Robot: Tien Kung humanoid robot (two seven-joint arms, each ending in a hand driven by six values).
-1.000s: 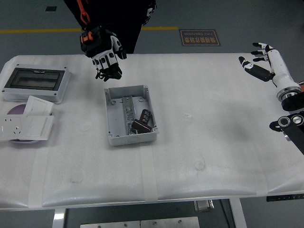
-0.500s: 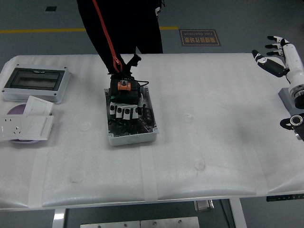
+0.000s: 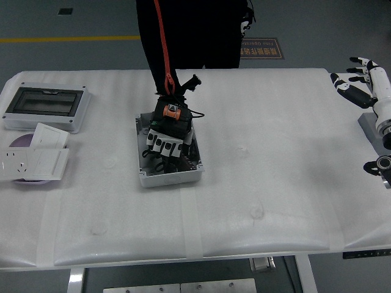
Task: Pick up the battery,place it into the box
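Reaching down from the table's far side, a person's gloved hand (image 3: 166, 137) sits inside the one open grey box (image 3: 167, 152), fingers curled down over its contents. That glove is black with white fingertip patches and an orange tab at the wrist, and it covers the box's middle, so the battery cannot be made out beneath it.

Going from the left across the white table (image 3: 244, 201): one grey enclosure with a dark clear lid (image 3: 46, 107) lies at the far left, and just below it two white socket plates (image 3: 35, 157) overlap on a purple disc (image 3: 23, 141). Near the centre stands the box with the glove in it. At the far right edge the robot's right hand (image 3: 361, 85) hovers with white-and-black fingers spread, holding nothing.
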